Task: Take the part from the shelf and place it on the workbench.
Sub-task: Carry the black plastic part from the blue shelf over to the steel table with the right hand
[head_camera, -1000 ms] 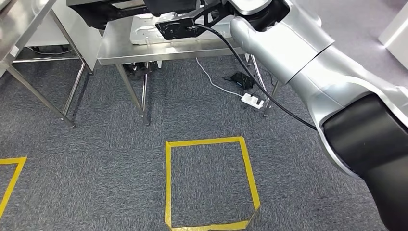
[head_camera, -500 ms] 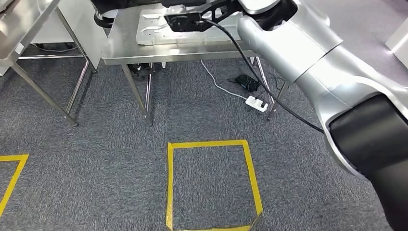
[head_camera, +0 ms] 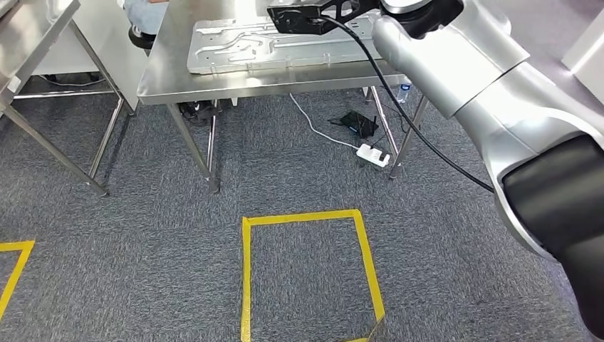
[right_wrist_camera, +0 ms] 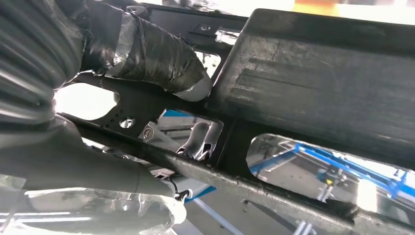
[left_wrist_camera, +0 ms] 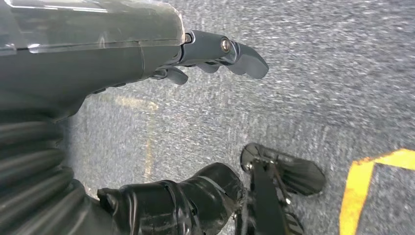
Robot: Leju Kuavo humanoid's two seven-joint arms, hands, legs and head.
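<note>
The black metal part [right_wrist_camera: 313,73], a frame with cut-outs, is gripped in my right hand [right_wrist_camera: 44,147]; the taped thumb [right_wrist_camera: 156,56] presses on its top and other fingers curl beneath it. In the head view my right arm [head_camera: 456,64] reaches forward over the steel workbench [head_camera: 164,71], and its black wrist camera mount [head_camera: 306,16] hangs above the bench top. A silver stamped plate [head_camera: 242,46] lies flat on the bench. My left hand [left_wrist_camera: 98,58] hangs over the carpet, with its fingers [left_wrist_camera: 230,51] and thumb [left_wrist_camera: 195,191] apart and holding nothing.
A yellow tape square [head_camera: 246,271] marks the grey carpet in front of the bench. A white power strip [head_camera: 374,152] and cables lie under the bench. A second steel table [head_camera: 35,35] stands at the left, with a person's blue clothing [head_camera: 142,11] behind.
My right arm has carried the black part slightly further forward over the workbench and out past the head view's top edge. The whole view has also shifted slightly.
</note>
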